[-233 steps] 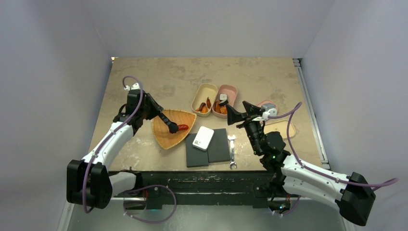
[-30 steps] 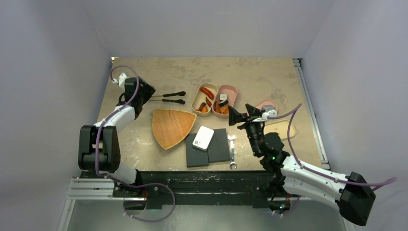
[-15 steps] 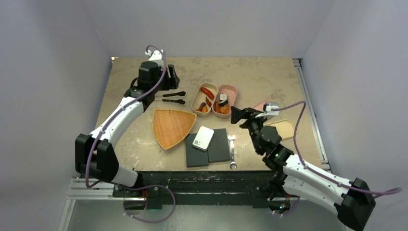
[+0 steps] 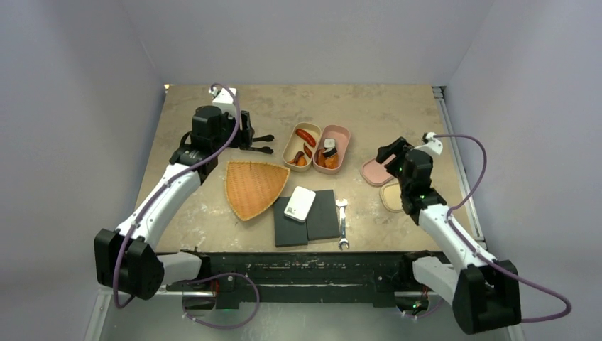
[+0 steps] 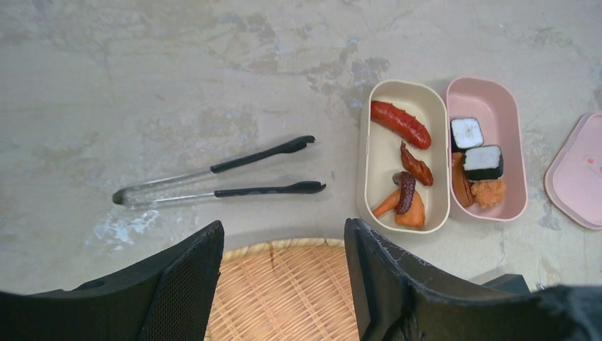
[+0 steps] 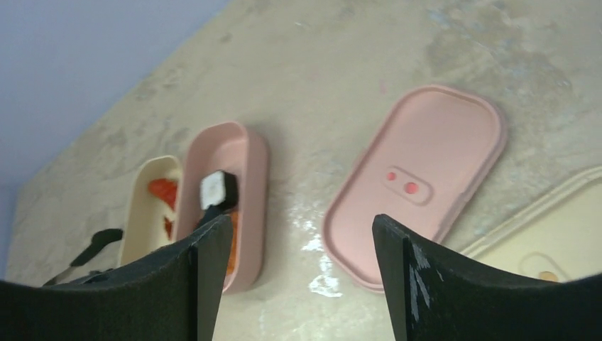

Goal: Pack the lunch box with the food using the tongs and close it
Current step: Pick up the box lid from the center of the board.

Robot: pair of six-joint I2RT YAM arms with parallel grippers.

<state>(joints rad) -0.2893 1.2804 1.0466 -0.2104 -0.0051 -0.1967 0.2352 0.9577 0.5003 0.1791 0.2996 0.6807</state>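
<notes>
So here's where we're at: the tongs point(image 5: 266, 190) are lying flat on the table point(image 4: 397, 114), just left of the beige lunch box point(image 5: 383, 160), and nothing is gripping them. Our left gripper point(image 5: 282, 234) hangs over the far edge of the woven basket point(image 4: 254, 186), fingers spread wide and empty. The red sausage point(image 5: 400, 123) and some orange-brown bits sit in the beige box. The sushi rolls point(image 5: 466, 132) are in the pink lunch box point(image 5: 497, 106), which touches it on the right. Both boxes are uncovered. Our right gripper point(image 6: 298, 227) is also spread and empty, above the pink lid point(image 6: 419, 177), with the beige lid point(image 6: 554, 241) beside it.
</notes>
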